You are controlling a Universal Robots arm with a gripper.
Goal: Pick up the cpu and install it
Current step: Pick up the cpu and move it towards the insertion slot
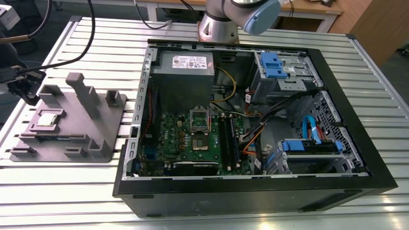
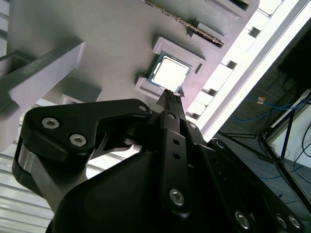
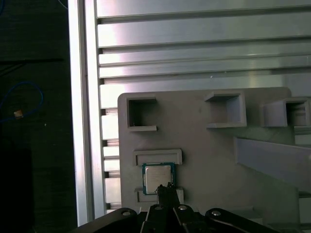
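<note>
Surface of ribbed metal slats carries everything. The exterior view takes in the whole layout. An open black computer case lies on its side across the middle and reaches toward the edge on the exterior view's right. Its green motherboard faces up, with the silver socket near the middle of the board. A grey tray with upright posts sits close beside the case, near the edge on the exterior view's left. The arm rises at the far edge behind the case.

Both wrist views give the close detail that the wider picture lacks. The tray lies just beside the surface's edge rail, with dark floor and a blue cable beyond it. The cpu lies flat in a shallow framed recess of the tray, metal top up. In the exterior view the cpu is a small pale square at the tray's outer side.

The gripper hangs over the edge on the exterior view's left, near the tray's outer corner and above the cpu. In both wrist views the gripper points at the chip, its thin black fingers drawn together into one narrow tip and holding nothing. That tip lines up with one edge of the cpu but does not touch it.
</note>
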